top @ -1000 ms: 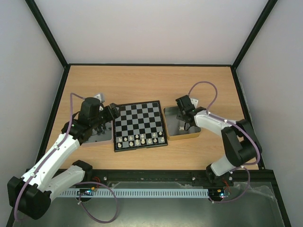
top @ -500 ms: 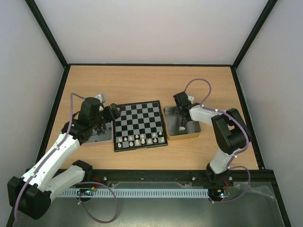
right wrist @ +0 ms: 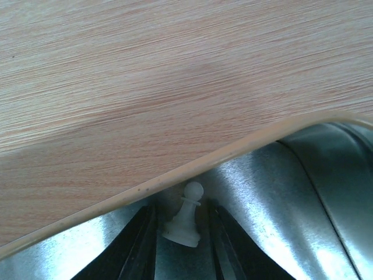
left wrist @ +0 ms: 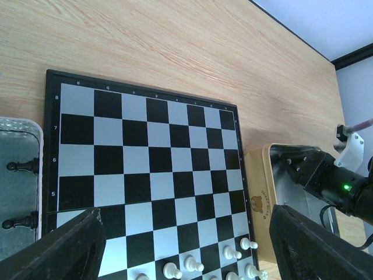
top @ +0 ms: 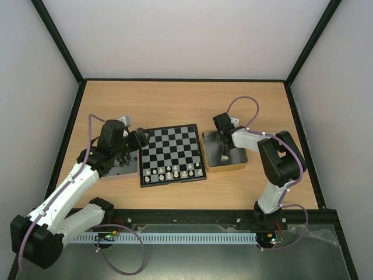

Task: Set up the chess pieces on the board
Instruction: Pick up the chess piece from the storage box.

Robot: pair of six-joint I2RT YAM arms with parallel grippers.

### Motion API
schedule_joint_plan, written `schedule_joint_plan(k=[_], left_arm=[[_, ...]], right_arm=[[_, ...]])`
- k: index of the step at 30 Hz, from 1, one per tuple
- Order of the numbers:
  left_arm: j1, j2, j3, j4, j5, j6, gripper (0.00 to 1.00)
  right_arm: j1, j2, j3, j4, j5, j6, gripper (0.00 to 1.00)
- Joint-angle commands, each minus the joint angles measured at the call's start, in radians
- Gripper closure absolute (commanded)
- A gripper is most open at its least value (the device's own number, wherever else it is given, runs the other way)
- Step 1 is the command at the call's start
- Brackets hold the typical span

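The board [top: 171, 153] lies mid-table, with several cream-white chess pieces [top: 175, 171] in its two near rows. My left gripper [top: 137, 140] hangs at the board's left edge. In its wrist view it [left wrist: 186, 251] stands wide open above the board [left wrist: 151, 169], nothing between its fingers. White pawns [left wrist: 233, 254] stand below it. My right gripper [top: 224, 149] reaches down into the right tin [top: 224, 170]. In the right wrist view its jaws [right wrist: 183, 233] stand narrowly open either side of a leaning white pawn [right wrist: 185, 219], thin gaps showing.
A left tin [left wrist: 14, 192] beside the board holds several black pieces [left wrist: 20, 166]. The right tin's cream rim [right wrist: 233, 153] runs just behind the pawn, close to the fingers [right wrist: 137, 245]. Black-framed walls enclose the table.
The right gripper's jaws have narrowed around the white pawn in the tin, and the right arm's elbow has swung in. The left arm has barely moved.
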Motion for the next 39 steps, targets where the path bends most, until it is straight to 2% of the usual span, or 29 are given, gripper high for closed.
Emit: schedule_joint_plan(k=[1,9,18,23,28,32,39], left_arm=[[0.008,0.005,-0.002,0.013,0.013,0.001,0.21],[0.008,0.000,-0.006,0.012,0.015,0.003,0.21],[0.008,0.001,-0.009,0.022,0.044,0.000,0.21],[0.008,0.014,-0.012,0.053,0.132,-0.006,0.21],[0.006,0.032,-0.031,0.161,0.317,-0.064,0.21],[0.002,0.048,-0.056,0.324,0.507,-0.167,0.21],[-0.019,0.058,-0.047,0.481,0.651,-0.322,0.21]], right_arm=[[-0.007,0.025,0.017,0.004,0.055,-0.006,0.75],[-0.008,0.001,0.004,0.009,0.062,-0.019,0.88],[-0.007,-0.129,-0.062,0.013,-0.014,-0.028,0.87],[-0.007,-0.258,-0.141,0.035,-0.162,-0.046,0.86],[-0.006,-0.453,-0.238,0.130,-0.386,-0.080,0.86],[-0.006,-0.627,-0.337,0.339,-0.621,-0.080,0.86],[0.015,-0.744,-0.395,0.638,-0.938,-0.020,0.84]])
